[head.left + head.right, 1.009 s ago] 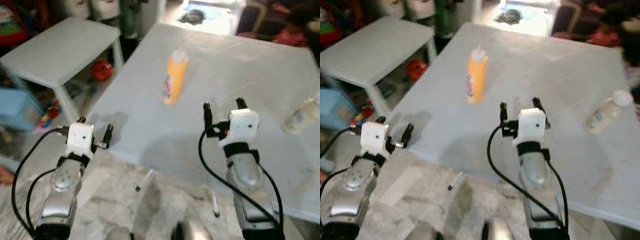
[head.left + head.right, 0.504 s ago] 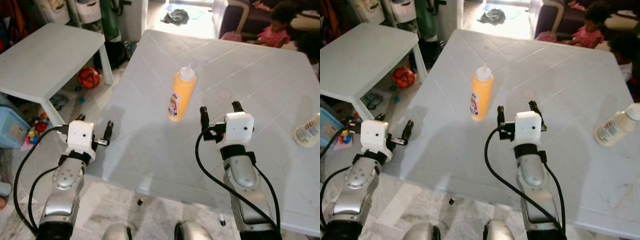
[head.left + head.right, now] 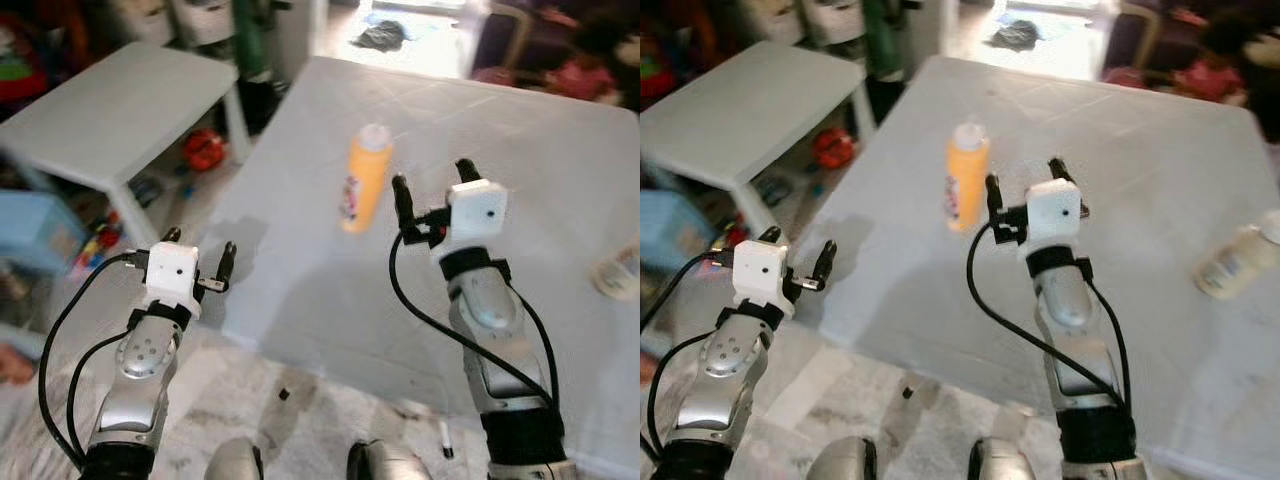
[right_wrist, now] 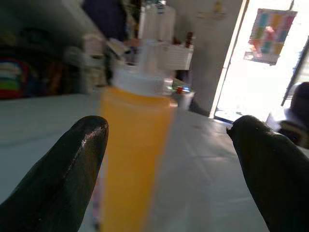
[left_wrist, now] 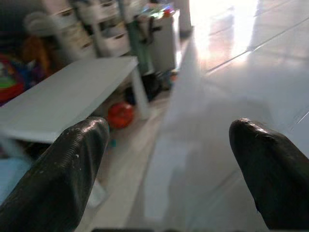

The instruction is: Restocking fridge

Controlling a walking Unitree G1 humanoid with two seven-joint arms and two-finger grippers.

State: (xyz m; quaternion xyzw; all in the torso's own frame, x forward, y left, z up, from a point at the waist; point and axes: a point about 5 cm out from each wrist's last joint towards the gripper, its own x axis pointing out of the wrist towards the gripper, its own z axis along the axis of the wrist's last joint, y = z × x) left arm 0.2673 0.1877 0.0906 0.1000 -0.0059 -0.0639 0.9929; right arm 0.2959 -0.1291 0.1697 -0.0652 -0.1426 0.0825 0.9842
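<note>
Head cam: orange bottle (image 3: 363,180) is standing upright on the white counter (image 3: 560,200), toward its left side. The right hand (image 3: 432,188) is hovering just beside it, fingers spread wide. The left hand (image 3: 197,262) is hanging off the counter's left edge, also wide and holding nothing. A pale bottle (image 3: 1238,257) is standing far right.

Left wrist: both fingers (image 5: 67,169) are gaping apart, counter edge ahead.

Right wrist: the bottle (image 4: 133,159) is sitting close, between the spread fingers (image 4: 58,174), blurry.
</note>
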